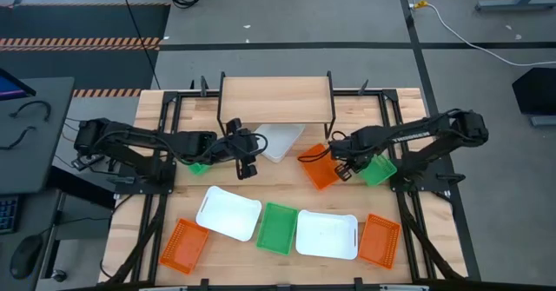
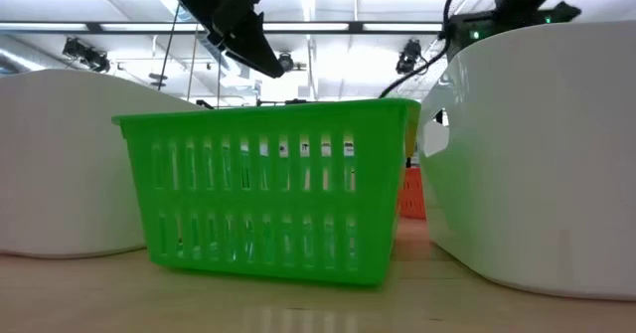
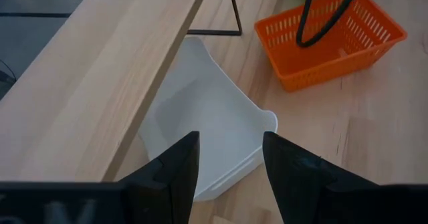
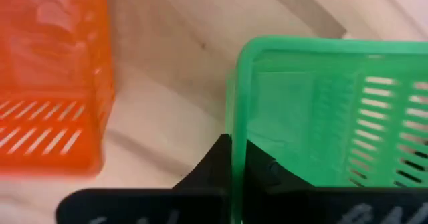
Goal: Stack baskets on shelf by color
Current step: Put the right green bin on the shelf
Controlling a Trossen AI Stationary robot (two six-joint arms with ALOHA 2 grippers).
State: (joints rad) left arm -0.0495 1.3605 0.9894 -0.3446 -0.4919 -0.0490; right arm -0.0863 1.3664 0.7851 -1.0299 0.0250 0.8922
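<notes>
The shelf [image 1: 276, 100] stands at the table's far middle. A white basket [image 3: 207, 124] lies on the table with one end under the shelf's front edge. My left gripper [image 3: 227, 164] hovers open just short of its near rim, touching nothing. A green basket [image 1: 200, 166] lies under the left arm. My right gripper [image 4: 237, 177] points down, shut on another green basket [image 1: 380, 169] at the right. An orange basket [image 1: 319, 171] lies just left of it. My right gripper has the green basket's side wall [image 4: 237, 144], close to a rounded corner, between its two fingers. One finger [image 4: 214, 167] is outside and the other inside the basket. The fingers come from above, pointing down. I cannot tell whether the basket's bottom is off the table.
Along the table's near edge lie an orange basket [image 1: 184, 243], a white one [image 1: 228, 213], a green one [image 1: 278, 228], another white one [image 1: 327, 234] and another orange one [image 1: 380, 239]. Black frame rails [image 1: 165, 135] run along both sides.
</notes>
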